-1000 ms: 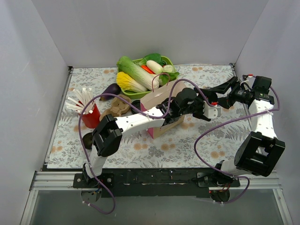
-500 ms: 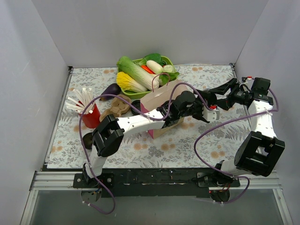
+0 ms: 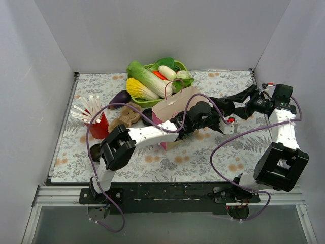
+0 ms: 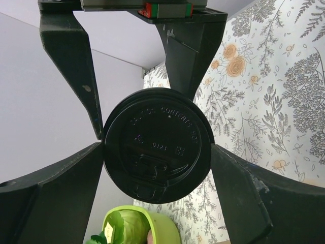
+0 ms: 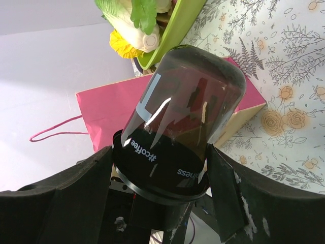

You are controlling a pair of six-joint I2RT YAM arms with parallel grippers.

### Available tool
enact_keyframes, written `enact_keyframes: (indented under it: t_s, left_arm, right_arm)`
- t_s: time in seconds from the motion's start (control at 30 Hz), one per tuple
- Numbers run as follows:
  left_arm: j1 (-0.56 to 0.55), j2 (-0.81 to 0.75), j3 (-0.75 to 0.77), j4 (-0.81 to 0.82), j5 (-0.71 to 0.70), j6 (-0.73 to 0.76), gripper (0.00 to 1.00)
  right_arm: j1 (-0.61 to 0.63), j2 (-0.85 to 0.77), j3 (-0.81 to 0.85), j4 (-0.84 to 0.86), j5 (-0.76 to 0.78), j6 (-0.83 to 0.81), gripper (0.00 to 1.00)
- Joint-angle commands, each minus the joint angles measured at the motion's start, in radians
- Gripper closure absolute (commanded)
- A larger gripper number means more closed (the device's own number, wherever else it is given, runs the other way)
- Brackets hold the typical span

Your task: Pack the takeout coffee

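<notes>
1. Where the two arms meet above the right half of the table [image 3: 203, 157], the takeout coffee [image 5: 177, 132] hangs in the air. It lies tilted on its side rather than standing.
2. Its round black lid [image 4: 157, 145] faces straight into the left wrist camera, so the dark cup body is hidden behind it there.
3. The left fingers [image 4: 56, 198] are open around the lid, one at each side of its rim.
4. The right fingers [image 5: 61, 203] grasp the cup, touching both sides of the glossy body just above the lid rim. In the left wrist view they reach in from the top edge, on either side of the cup.
5. White lettering on the cup reads upside down in the right wrist view.
6. In that view a pink and brown paper bag [image 5: 101, 114] stands on the table behind the cup, its pink cord handle trailing to one side.
7. The green basket [image 3: 143, 101] of vegetables sits at the far side of the table, just beyond the bag, with a dark eggplant [image 3: 121, 96] beside it on the left.
8. A brown cardboard carrier [image 3: 127, 116] lies left of the bag.
9. A red cup of white straws [image 3: 99, 127] stands further left, well apart from both arms' fingers.
</notes>
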Motion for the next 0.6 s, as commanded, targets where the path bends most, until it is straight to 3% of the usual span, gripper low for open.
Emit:
enact_keyframes:
  t_s: [0.0,0.2,0.33,0.57]
  left_arm:
    - [-0.008,0.006,0.006,0.048,-0.065,0.037,0.16]
    - [-0.011,-0.003,-0.005,0.042,-0.066,0.060,0.22]
    - [-0.009,-0.023,-0.010,0.004,-0.052,0.058,0.34]
    - [-0.009,-0.047,-0.007,-0.019,-0.049,0.023,0.40]
  right_arm:
    - [-0.002,-0.028,-0.001,0.005,-0.031,0.013,0.23]
    - [-0.002,-0.026,-0.012,0.010,-0.032,0.017,0.23]
    - [-0.002,-0.023,-0.020,0.017,-0.034,0.019,0.23]
    - [-0.004,-0.025,-0.035,0.030,-0.034,0.022,0.20]
